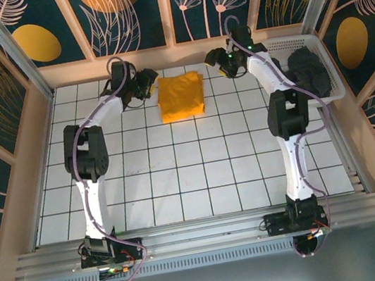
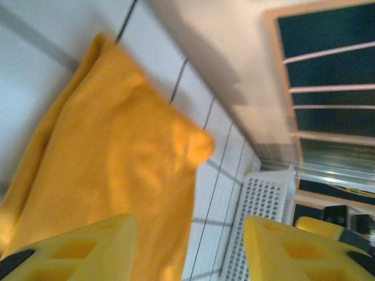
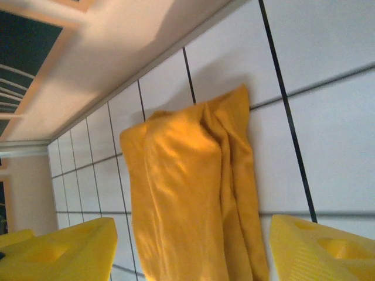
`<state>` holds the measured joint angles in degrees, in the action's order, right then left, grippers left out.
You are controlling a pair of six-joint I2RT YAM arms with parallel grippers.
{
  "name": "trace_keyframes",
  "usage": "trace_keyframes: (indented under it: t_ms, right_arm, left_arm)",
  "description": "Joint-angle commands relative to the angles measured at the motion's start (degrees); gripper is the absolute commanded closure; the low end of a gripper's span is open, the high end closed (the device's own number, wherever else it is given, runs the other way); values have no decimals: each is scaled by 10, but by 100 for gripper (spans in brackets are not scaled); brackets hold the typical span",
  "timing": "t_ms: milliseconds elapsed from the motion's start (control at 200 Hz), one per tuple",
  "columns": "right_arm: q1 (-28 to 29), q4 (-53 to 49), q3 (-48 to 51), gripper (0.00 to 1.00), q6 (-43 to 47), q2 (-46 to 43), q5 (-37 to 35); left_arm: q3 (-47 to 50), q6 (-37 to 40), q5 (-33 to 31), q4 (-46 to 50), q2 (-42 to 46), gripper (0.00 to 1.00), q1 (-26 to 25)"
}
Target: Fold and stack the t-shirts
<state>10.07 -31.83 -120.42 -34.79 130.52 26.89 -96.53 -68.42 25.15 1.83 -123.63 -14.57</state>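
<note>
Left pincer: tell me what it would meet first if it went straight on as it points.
Most likely the yellow shirt, which lies folded straight ahead of the open left pincer. How far ahead is unclear from the wrist view.

folded mustard t-shirt [image 3: 193,199], white tiled table [image 3: 328,52]
</note>
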Motion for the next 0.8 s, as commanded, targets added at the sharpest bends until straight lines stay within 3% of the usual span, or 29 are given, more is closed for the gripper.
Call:
trace_keyframes:
  t_ms: [0,175,265,325,460,611,791]
  right_arm:
    - [23,58,127,34,3,-123,-3]
    - [59,145,356,53,-51,-255,-38]
    - [67,181,454,55,-83,-314,-43]
    - [68,187,499,55,-93,-348,-48]
    - [68,172,548,53,-94,-410,-52]
    - [67,150,570,51,-96,-461,-53]
    - [66,136,583,50,-109,-510,-52]
  left_arm:
    - [111,-36,-4,-69,86,52,-26]
    - [242,-114,-12,-134,141,62,-82]
    - [260,-153,-32,-141,145,62,-117]
    - [269,-189,-48,-149,140,57,-137]
    - [287,-284,-89,-229,112,48,-161]
    - [241,-326,-130,-236,61,37,-177]
    - [217,-390,-154,-269,-5,36,-183]
